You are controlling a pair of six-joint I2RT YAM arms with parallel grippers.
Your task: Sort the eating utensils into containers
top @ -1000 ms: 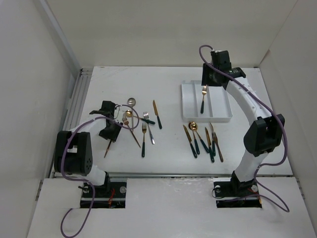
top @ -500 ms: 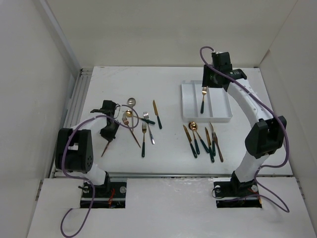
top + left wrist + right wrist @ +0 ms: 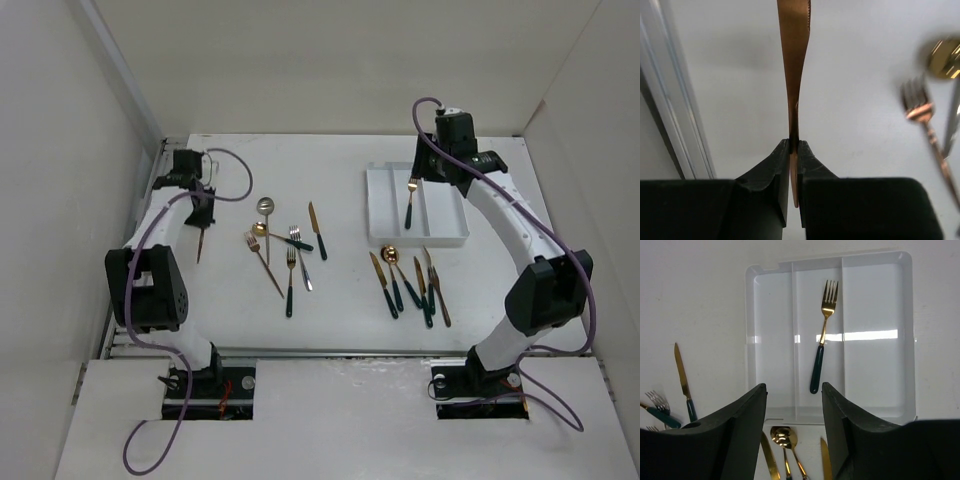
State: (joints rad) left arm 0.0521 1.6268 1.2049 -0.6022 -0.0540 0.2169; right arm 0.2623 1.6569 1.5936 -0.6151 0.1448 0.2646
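My left gripper [image 3: 203, 212] is shut on a copper knife [image 3: 200, 243] at the far left of the table, near the side rail. In the left wrist view the jaws [image 3: 794, 145] pinch the knife [image 3: 794, 60] near its middle, and it points away from me. My right gripper [image 3: 437, 168] is open and empty above the white three-compartment tray [image 3: 382, 205]. One gold fork with a teal handle [image 3: 410, 200] lies in the tray's middle compartment, and it also shows in the right wrist view [image 3: 821, 340]. The tray's [image 3: 875, 340] two outer compartments are bare.
Several loose utensils lie left of centre: a silver spoon [image 3: 265, 207], a gold spoon [image 3: 258, 228], forks [image 3: 291, 270] and a knife [image 3: 317, 230]. Another cluster [image 3: 410, 285] lies just in front of the tray. A metal rail [image 3: 160, 190] runs along the left edge. White walls surround the table.
My left gripper has carried the copper knife from the near left of the table back to the far left by the rail. My right gripper has shifted slightly right over the tray.
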